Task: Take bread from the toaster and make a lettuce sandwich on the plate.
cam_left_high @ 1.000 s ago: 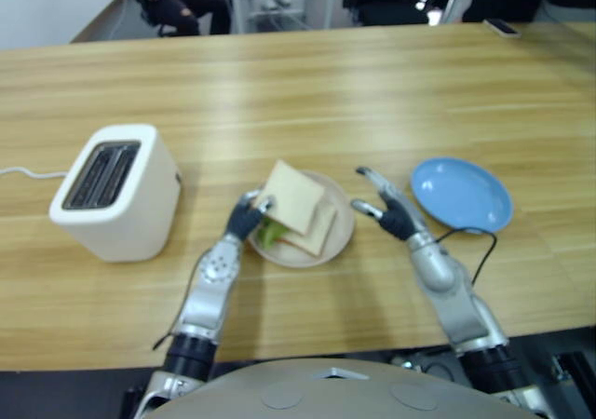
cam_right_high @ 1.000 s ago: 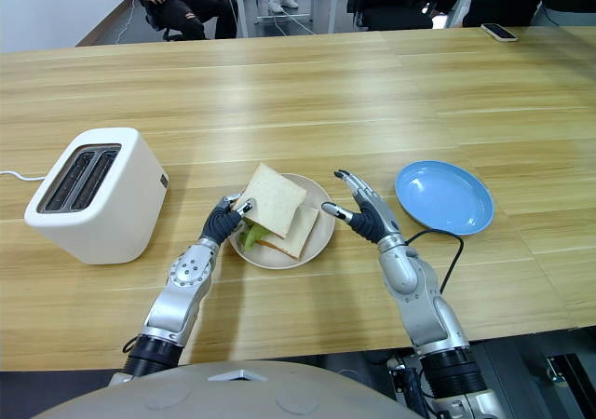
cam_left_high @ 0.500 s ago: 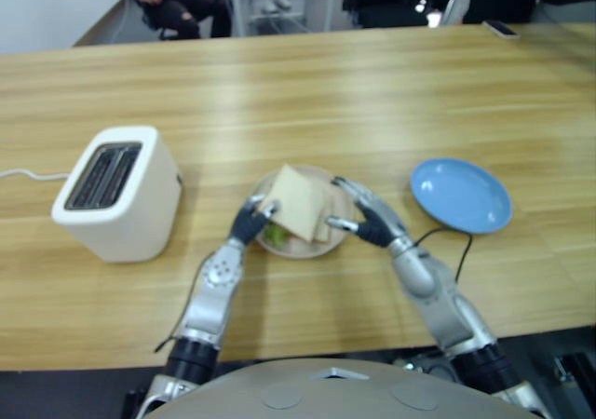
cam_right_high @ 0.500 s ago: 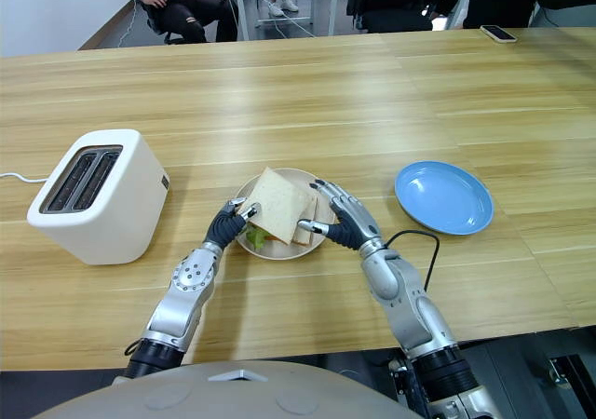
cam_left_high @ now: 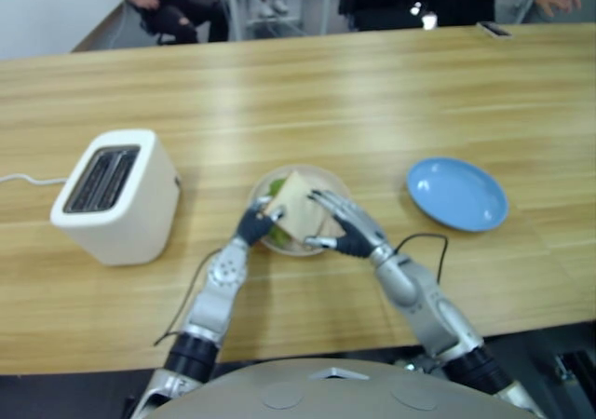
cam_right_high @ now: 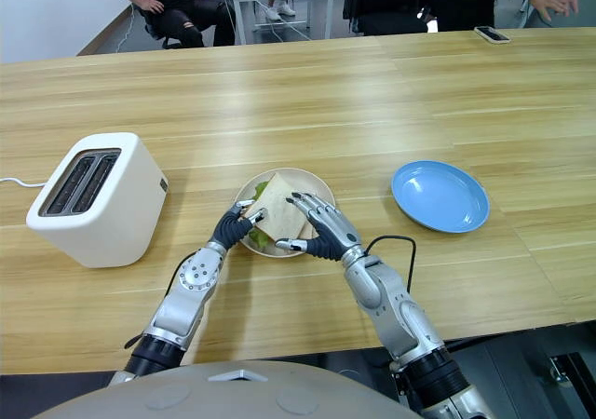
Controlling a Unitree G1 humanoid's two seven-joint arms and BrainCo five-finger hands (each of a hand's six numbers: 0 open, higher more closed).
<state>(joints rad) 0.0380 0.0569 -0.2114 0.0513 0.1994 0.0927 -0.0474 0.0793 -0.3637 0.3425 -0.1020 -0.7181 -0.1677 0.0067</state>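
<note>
Two slices of bread on that plate, or just one?
Two, as far as I can see. The top bread slice (cam_right_high: 279, 205) lies tilted over a lower one, most of which is hidden beneath it.

Any lettuce?
Lettuce (cam_right_high: 260, 189) peeks out at the far edge of the stack, and more green shows at the near left edge. All of it sits on the beige plate (cam_right_high: 322, 185), near the front middle of the wooden table (cam_right_high: 279, 102).

What are the hands doing?
The left hand (cam_right_high: 236, 226) is at the plate's left rim, fingers curled and pinching the left corner of the top bread slice. The right hand (cam_right_high: 319, 234) reaches over the slice from the right, fingers spread flat above its top and thumb by its near edge. It hovers open over the bread rather than closing around it.

And the toaster?
The white toaster (cam_right_high: 93, 195) stands well to the left of the beige plate, slots facing up, and its white cord (cam_right_high: 14, 182) runs off the left edge.

Anything else on the table?
A blue plate (cam_right_high: 440, 195) sits to the right of the sandwich, apart from it. A black cable (cam_right_high: 391, 242) loops beside the right forearm. A phone (cam_right_high: 492, 34) lies at the far right edge.
</note>
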